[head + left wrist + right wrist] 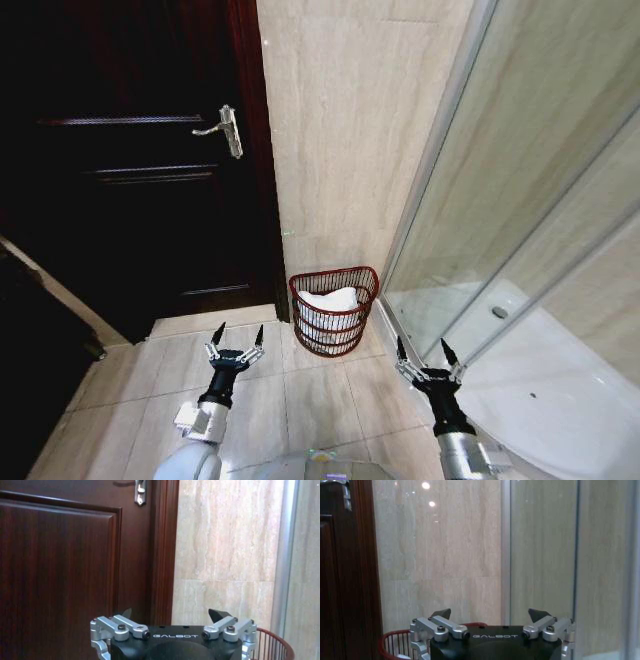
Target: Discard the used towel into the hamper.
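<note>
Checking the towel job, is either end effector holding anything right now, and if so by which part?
Nothing is held. The left end effector and right end effector are both open and empty; a white towel lies in the hamper.

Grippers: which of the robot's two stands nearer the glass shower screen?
The right gripper. It hangs open beside the glass screen, right of the hamper. The left gripper, also open, is on the door side.
</note>
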Controlling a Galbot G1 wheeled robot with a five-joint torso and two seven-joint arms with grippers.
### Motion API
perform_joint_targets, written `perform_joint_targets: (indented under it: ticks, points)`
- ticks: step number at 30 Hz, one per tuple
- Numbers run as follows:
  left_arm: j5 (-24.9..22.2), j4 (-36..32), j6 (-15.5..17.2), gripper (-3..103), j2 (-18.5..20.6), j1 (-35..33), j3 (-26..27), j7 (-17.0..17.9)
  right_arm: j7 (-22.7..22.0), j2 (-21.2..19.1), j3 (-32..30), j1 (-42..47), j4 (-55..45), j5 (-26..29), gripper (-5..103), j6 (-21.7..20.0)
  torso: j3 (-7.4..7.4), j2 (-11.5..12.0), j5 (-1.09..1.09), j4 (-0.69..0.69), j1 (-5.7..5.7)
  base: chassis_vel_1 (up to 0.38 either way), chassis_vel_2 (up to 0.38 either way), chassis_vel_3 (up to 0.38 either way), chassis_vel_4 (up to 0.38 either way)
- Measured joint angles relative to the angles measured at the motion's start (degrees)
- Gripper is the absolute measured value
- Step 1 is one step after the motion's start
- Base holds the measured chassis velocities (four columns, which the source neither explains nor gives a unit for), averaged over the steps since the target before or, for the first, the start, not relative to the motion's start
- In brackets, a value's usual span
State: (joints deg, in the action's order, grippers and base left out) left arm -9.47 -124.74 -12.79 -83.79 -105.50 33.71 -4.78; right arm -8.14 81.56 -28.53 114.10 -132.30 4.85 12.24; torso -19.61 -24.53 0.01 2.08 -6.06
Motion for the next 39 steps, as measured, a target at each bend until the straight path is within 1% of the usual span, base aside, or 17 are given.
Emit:
perform_joint_targets:
  ticks: [3, 17, 36, 39]
  points:
    - [0.0, 0.0, 0.0, 100, 0.0, -0.1, 0.0, -0.1, -1.1, -0.4, 0.8, 0.1, 0.0, -0.6, 100, 0.0, 0.0, 0.0, 0.0, 0.01, 0.0, 0.095, -0.091, -0.094, 0.096]
    - [0.0, 0.3, -0.5, 100, 0.3, -0.3, 0.3, -0.5, -1.4, -0.1, 1.5, 0.5, 0.3, -0.9, 100, 0.7, 0.0, 0.0, -0.01, 0.0, 0.0, 0.037, -0.108, -0.096, 0.039]
    - [0.0, 1.1, -1.5, 100, 0.3, -0.3, 0.0, -1.2, -2.1, 0.1, 2.1, 1.3, 0.7, -1.5, 100, 2.1, 0.0, 0.0, -0.01, 0.0, 0.0, -0.065, -0.123, -0.132, -0.073]
    - [-0.2, 1.3, -2.3, 100, 0.2, -0.2, 0.0, -1.6, -2.7, 0.2, 2.3, 1.5, 1.0, -1.5, 100, 2.3, 0.0, 0.0, 0.0, -0.01, 0.0, -0.118, -0.126, -0.137, -0.136]
